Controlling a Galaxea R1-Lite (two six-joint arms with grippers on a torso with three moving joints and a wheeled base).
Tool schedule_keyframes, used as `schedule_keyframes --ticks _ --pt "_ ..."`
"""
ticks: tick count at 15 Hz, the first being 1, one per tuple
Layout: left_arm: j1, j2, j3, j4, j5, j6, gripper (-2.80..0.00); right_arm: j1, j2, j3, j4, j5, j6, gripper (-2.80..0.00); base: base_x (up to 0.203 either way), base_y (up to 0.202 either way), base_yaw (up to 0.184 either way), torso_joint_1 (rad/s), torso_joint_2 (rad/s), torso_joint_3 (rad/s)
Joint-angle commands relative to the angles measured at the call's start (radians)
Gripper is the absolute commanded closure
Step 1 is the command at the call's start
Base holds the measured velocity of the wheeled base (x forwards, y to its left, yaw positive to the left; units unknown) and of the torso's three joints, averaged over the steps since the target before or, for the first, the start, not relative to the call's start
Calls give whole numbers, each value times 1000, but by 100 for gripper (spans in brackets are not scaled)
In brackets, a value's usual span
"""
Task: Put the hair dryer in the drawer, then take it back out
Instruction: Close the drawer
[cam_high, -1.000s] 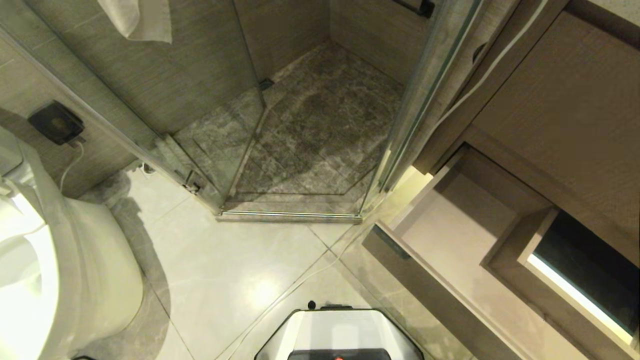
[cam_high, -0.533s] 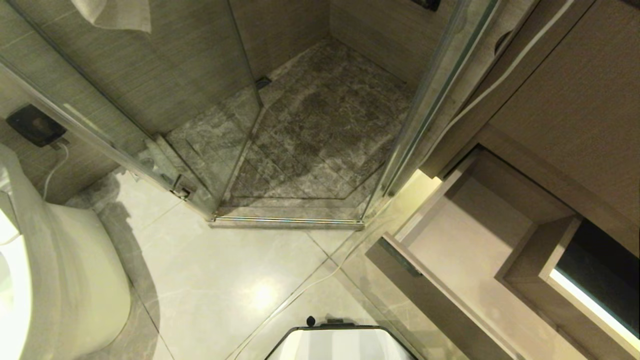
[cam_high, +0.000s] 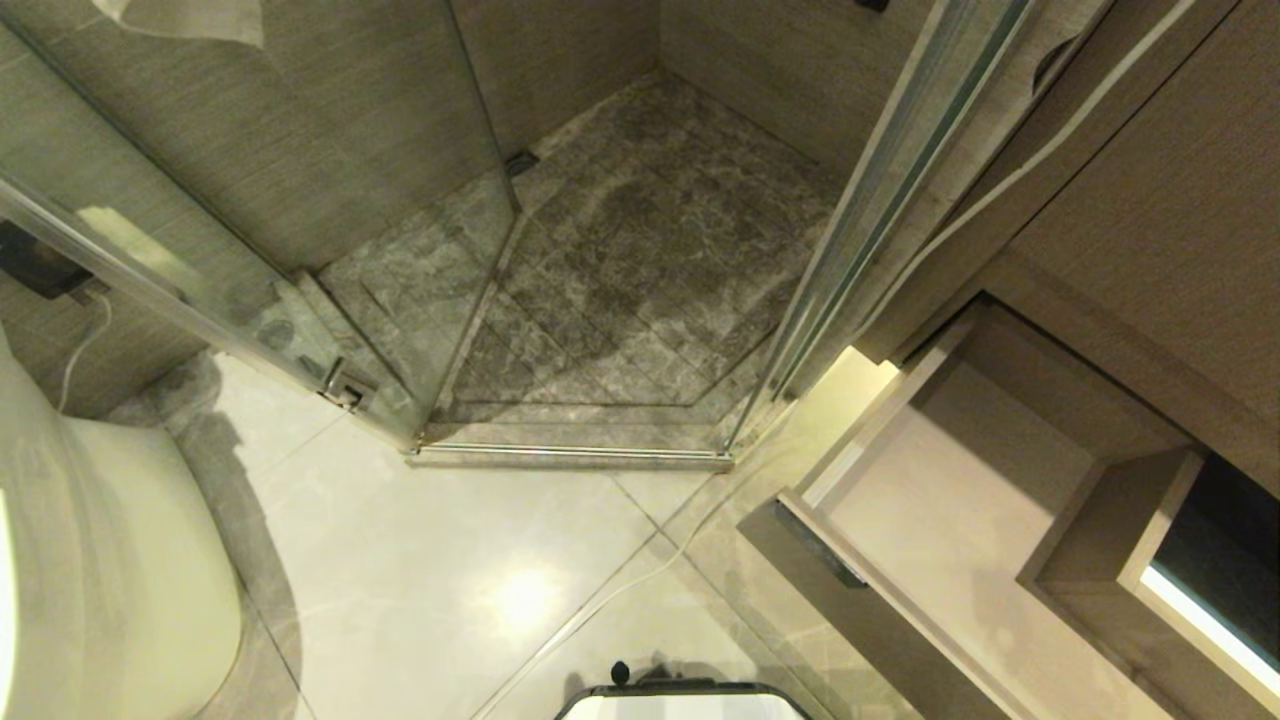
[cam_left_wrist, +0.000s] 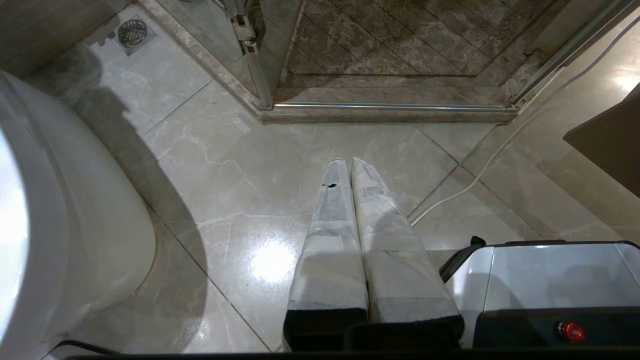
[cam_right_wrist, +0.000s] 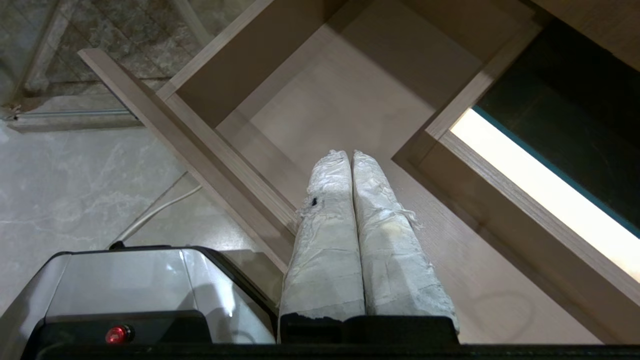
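The drawer (cam_high: 930, 520) is pulled out at the right side of the bathroom floor (cam_high: 450, 560), and its inside looks bare; the hair dryer is not in any view, so I cannot tell where it is. The left gripper (cam_left_wrist: 348, 162) hangs over the floor with its two fingers pressed together and nothing between them; the right gripper (cam_right_wrist: 348, 154) hangs over the open drawer, just past its front edge, with its fingers pressed together too and holding nothing.

Here is what I think could go wrong. A white cord (cam_high: 620, 590) lies across the floor from the drawer's corner toward the robot's base (cam_high: 680, 700); if the base rolls, it could run over the cord or drag it. The glass shower door (cam_high: 380, 250) and the toilet (cam_high: 110, 560) stand close by, so a wide turn could bump them. The drawer's front edge sticks out into the room; a low arm could knock it.
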Motion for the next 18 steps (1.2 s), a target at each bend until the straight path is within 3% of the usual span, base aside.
schedule_keyframes --ticks 1,4,18 --pt "0 2 0 -2 0 0 0 0 2 0 -1 0 2 0 0 0 0 110 41 198" --pt "0 2 0 -2 0 0 0 0 2 0 0 0 2 0 -5 4 -87 43 38 49" --pt "0 2 0 -2 0 0 0 0 2 0 -1 0 2 0 -1 10 -172 16 5 20"
